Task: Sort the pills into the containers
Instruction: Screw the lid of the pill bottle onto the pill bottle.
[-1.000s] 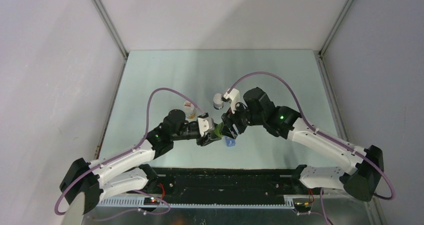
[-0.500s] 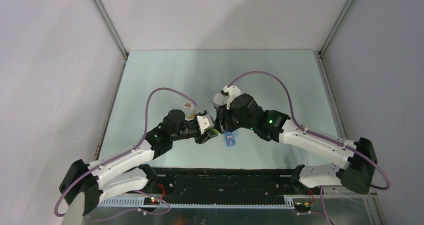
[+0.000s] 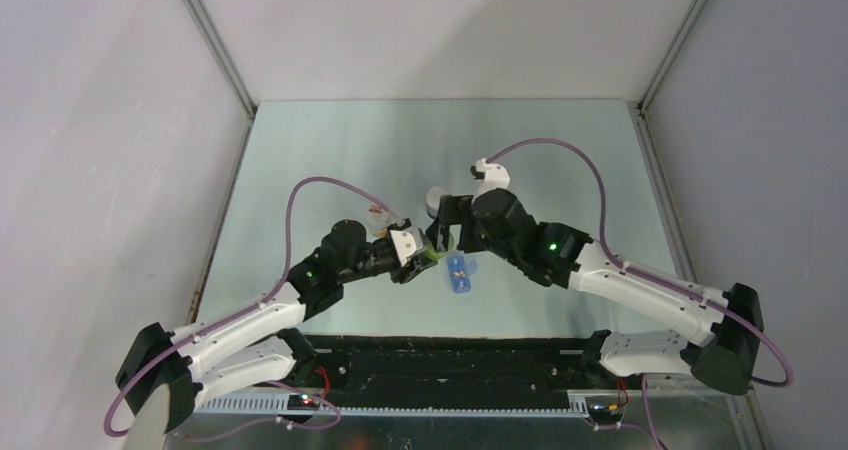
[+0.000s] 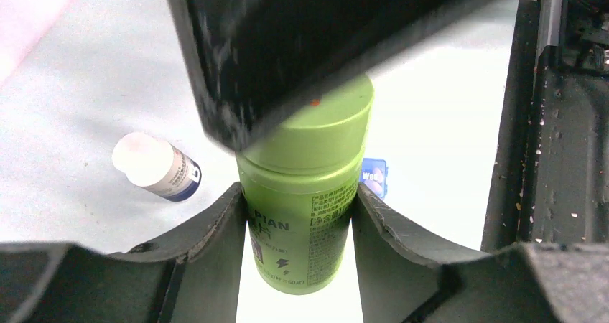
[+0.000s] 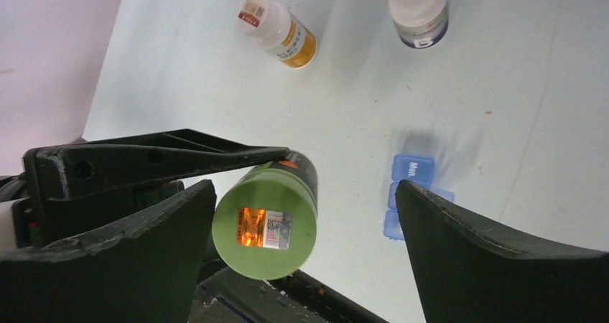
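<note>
The right fingers [image 3: 450,232] are spread wider than before, by the green bottle [image 4: 309,186]; the left fingers [image 3: 420,263] still pinch it. Below them, a pale tabletop [image 3: 340,160]; grey walls [image 3: 100,120] around.

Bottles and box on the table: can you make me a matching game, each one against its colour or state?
Things:
1. green bottle
2. pill box
3. orange-label bottle

Colour or state:
A. blue, flat on the table
B. white cap, nothing touching it
C. gripped in the left jaws

Pairs: 1-C, 2-A, 3-B
</note>
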You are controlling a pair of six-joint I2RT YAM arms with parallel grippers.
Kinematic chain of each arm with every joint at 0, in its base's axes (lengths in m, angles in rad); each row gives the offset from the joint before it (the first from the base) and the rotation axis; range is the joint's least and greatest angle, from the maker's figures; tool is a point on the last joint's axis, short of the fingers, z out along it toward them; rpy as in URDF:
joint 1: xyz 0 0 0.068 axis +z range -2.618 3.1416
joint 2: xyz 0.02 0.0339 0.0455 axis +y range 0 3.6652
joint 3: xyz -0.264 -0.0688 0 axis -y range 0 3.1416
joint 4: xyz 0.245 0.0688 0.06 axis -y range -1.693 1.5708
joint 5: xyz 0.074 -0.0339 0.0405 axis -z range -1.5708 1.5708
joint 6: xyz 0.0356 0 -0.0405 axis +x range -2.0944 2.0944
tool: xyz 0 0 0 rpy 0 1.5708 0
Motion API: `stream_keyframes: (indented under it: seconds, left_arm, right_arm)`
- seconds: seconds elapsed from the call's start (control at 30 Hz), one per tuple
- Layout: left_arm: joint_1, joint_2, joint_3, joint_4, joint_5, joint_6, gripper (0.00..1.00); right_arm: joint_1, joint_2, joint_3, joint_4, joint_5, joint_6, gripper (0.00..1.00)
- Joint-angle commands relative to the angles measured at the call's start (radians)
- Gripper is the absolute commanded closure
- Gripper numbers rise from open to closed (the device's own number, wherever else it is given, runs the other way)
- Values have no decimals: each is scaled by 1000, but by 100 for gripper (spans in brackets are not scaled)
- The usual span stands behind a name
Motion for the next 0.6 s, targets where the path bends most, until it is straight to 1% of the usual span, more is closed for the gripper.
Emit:
stream_keyframes:
  seconds: [0.0, 0.03, 0.07, 0.1, 0.13, 0.17, 0.2, 0.27, 0.3, 0.43, 0.5, 0.53, 0.57]
  left_arm:
    - [-3, -21, 3, 81, 18, 10, 100]
    - [-3, -21, 5, 81, 21, 10, 100]
    - [-3, -20, 8, 81, 28, 10, 100]
    - [-2, -20, 9, 78, 33, 10, 100]
    - [-3, -19, 11, 78, 42, 9, 100]
    - [-3, -18, 11, 77, 46, 10, 100]
    - [-4, -17, 12, 76, 57, 10, 100]
    - [-3, -17, 13, 75, 73, 10, 100]
    - [-3, -16, 13, 75, 77, 8, 100]
    - [-3, -19, 17, 70, 98, 4, 100]
    - [-3, -22, 16, 69, 102, 3, 100]
    - [-3, -22, 15, 68, 103, 3, 100]
    - [-4, -23, 15, 68, 106, 3, 100]
  right_arm:
    - [-82, -114, -21, 15, -194, -200, 1]
    - [-112, -146, -40, 47, -266, -244, 1]
    - [-124, -172, -74, 59, -380, -332, 1]
    - [-143, -182, -88, 72, -431, -421, 1]
    - [-149, -195, -105, 70, -525, -463, 2]
    - [-157, -198, -110, 59, -559, -529, 3]
    - [-159, -200, -113, 52, -618, -559, 4]
    - [-160, -193, -114, 43, -675, -624, 4]
    - [-160, -189, -113, 47, -685, -652, 5]
    - [-163, -160, -111, 94, -681, -669, 9]
    - [-167, -130, -98, 116, -683, -669, 15]
    - [-167, -123, -95, 131, -683, -669, 21]
    - [-168, -109, -87, 140, -681, -669, 24]
